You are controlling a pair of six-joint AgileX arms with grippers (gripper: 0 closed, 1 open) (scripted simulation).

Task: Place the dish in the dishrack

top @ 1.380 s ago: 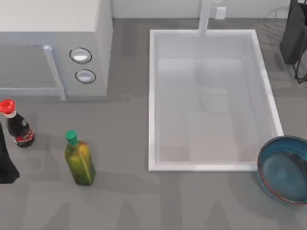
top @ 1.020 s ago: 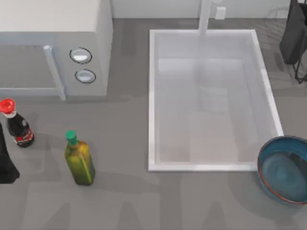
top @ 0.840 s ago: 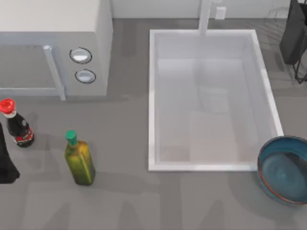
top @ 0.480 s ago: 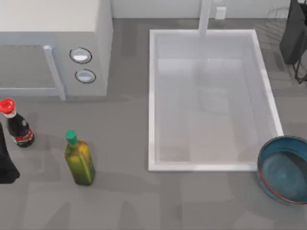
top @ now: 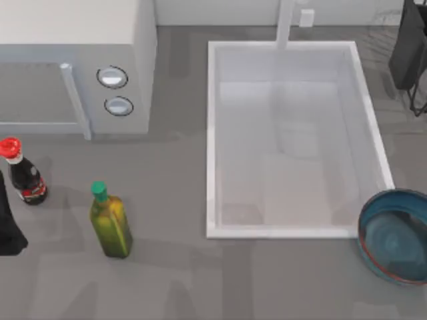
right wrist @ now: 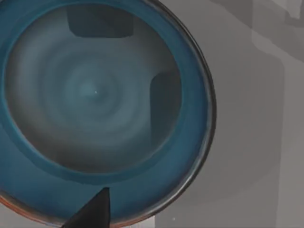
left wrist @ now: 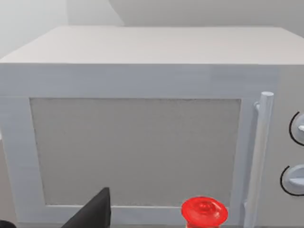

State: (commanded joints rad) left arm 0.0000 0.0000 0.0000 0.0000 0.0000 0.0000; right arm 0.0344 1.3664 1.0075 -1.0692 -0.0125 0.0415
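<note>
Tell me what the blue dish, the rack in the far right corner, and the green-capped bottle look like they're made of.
The dish looks like glazed ceramic: glossy teal inside with faint concentric rings and a thin red rim line. The dishrack seems to be thin dark metal wire, though little of it shows. The green-capped bottle looks like clear glass or plastic holding yellow-green liquid; which one is unclear.

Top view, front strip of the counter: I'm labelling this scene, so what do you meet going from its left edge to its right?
Left arm parked at the edge → red-capped dark bottle → green-capped oil bottle → white sink basin → dish at the right edge.
</note>
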